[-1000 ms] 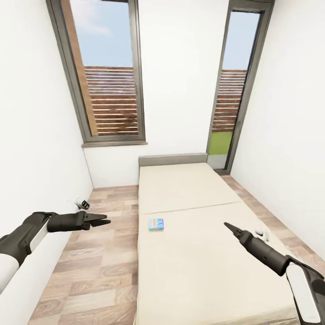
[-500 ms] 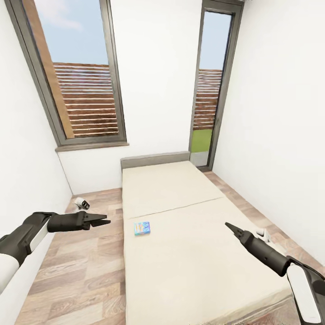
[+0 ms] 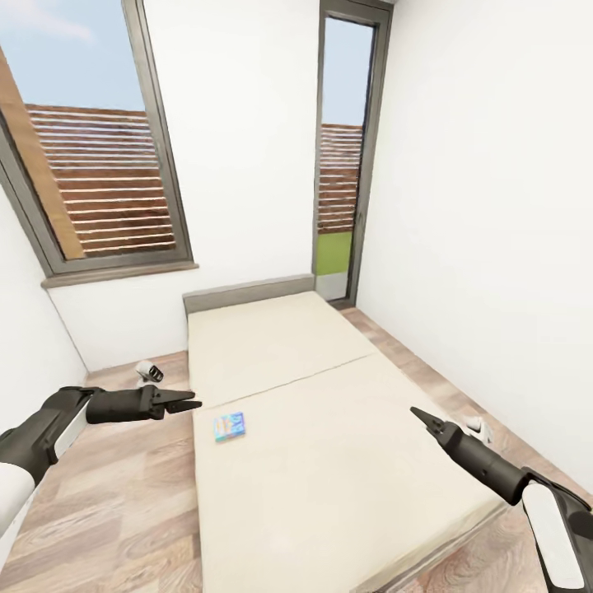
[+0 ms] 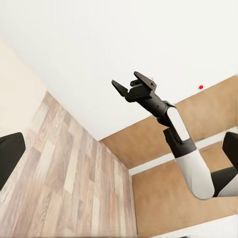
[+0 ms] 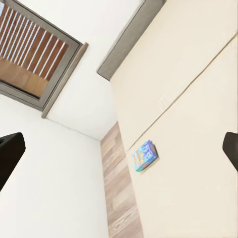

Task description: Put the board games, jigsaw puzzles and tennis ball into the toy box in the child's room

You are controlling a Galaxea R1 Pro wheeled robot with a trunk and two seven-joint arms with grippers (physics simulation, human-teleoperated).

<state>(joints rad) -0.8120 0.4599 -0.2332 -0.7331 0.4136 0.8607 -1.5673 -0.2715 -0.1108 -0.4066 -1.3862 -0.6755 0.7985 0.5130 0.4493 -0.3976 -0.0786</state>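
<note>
A: How do the end effectors stand?

B: The left end effector (image 3: pixel 188 403), black and two-fingered, hangs over the wood-plank floor (image 3: pixel 123 494) beside the bed, its fingers wide apart with nothing between them. The right end effector (image 3: pixel 417 414) hovers above the mattress toward the bed's right side; in the left wrist view (image 4: pixel 130 85) its two fingers are spread apart and empty.

A: And the toy?

B: A small flat blue-cyan board game box (image 3: pixel 230 427) lies flat on the low wide bed with the beige mattress cover (image 3: pixel 329 461), close to its left edge, just below the seam across the mattress. The right wrist view shows the same box (image 5: pixel 144 155) near the mattress edge, by the strip of floor. It sits between the two end effectors, nearer the left one, touching neither.

A: Anything else around?

B: A low grey headboard (image 3: pixel 247 292) stands against the white wall, under two tall dark-framed windows (image 3: pixel 91 181).
</note>
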